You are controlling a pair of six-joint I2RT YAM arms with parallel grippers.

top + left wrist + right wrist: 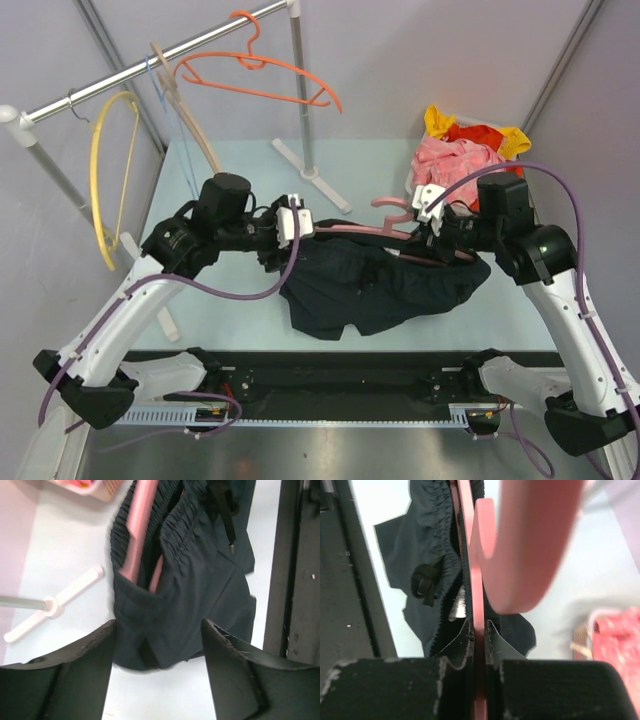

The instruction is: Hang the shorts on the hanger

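Gripping of hanger (530, 545) by right gripper (478, 630) noted: jaws closed on thin pink bar. Left gripper (157, 630) jaws spread wide, nothing clamped, shorts (200, 590) corner seen between. Shorts threaded over hanger bar, draped onto table (240, 160) centre.

The overhead view looks down from behind; both wrist views closely share the shorts (200, 590).

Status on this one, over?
Left gripper open, at the shorts. Right gripper shut on the hanger. Hanger partly inside the shorts. Nothing seen in the way.
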